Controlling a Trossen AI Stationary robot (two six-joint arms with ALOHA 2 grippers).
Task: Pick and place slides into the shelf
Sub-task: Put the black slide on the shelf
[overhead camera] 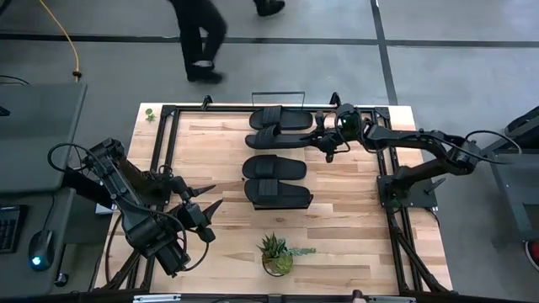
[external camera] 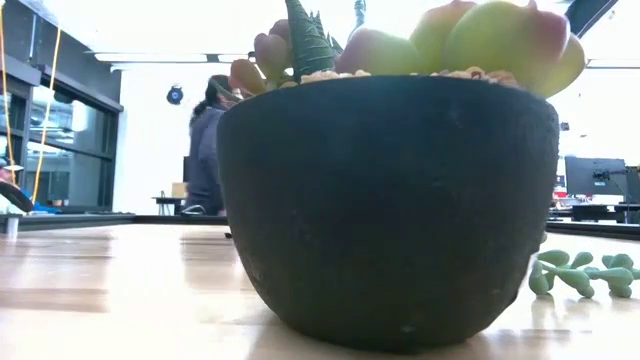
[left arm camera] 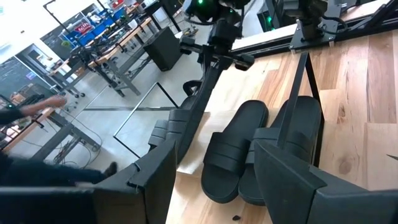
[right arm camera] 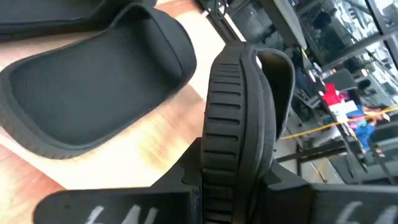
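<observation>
Right gripper (overhead camera: 327,137) pinched a sandal (right arm camera: 239,118) edge-on above the shelf (overhead camera: 290,99); recommend lowering level before release. Left gripper (overhead camera: 205,206) waited, fingers wide.

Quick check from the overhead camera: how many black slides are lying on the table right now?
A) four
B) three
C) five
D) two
B: the high view shows three, one at the far edge near the right end effector, and two more nearer the middle.
</observation>
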